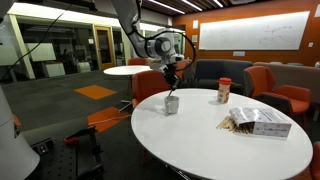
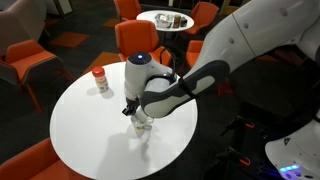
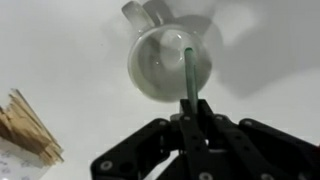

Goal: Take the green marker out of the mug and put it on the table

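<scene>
One straight upward pull does it: gripper (image 3: 188,118) clamped on the green marker (image 3: 187,75), tip inside the mug (image 3: 143,82), so clear the rim before crossing the table (image 3: 60,50).

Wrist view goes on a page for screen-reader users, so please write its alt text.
Seen from above, the black gripper grips the green marker, whose far end points into the mug directly below. The mug stands on the white table, handle toward the top edge; some wooden sticks show at left.
</scene>
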You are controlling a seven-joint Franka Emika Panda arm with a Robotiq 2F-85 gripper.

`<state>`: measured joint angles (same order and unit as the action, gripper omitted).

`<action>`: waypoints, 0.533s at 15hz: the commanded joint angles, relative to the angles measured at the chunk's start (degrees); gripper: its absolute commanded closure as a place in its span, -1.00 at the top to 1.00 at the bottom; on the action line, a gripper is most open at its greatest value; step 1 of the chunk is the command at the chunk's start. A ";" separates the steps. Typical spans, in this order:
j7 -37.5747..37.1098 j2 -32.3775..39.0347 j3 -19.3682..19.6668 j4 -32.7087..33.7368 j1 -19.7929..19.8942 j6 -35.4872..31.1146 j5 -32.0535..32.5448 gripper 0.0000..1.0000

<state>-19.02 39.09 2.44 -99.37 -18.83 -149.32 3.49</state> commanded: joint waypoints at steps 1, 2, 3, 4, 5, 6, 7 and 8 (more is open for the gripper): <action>4.48 -6.50 -3.18 -4.57 2.70 4.13 -0.69 -0.99; 7.35 -7.48 -5.10 -4.90 4.22 4.67 -1.93 -0.99; 9.44 -8.06 -6.03 -5.29 4.86 4.29 -1.94 -0.99; 13.95 -8.17 -8.69 -5.43 6.89 3.76 -3.42 -0.99; 17.56 -7.97 -10.55 -5.37 8.16 3.76 -4.23 -0.99; 21.04 -7.38 -12.36 -4.98 9.35 4.17 -5.34 -0.99; 24.55 -6.58 -14.10 -4.46 10.53 4.50 -6.39 -0.99; 27.19 -5.68 -15.04 -3.83 10.86 4.97 -6.33 -0.99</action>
<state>-0.32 32.22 -8.83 -103.96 -10.82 -145.68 -0.75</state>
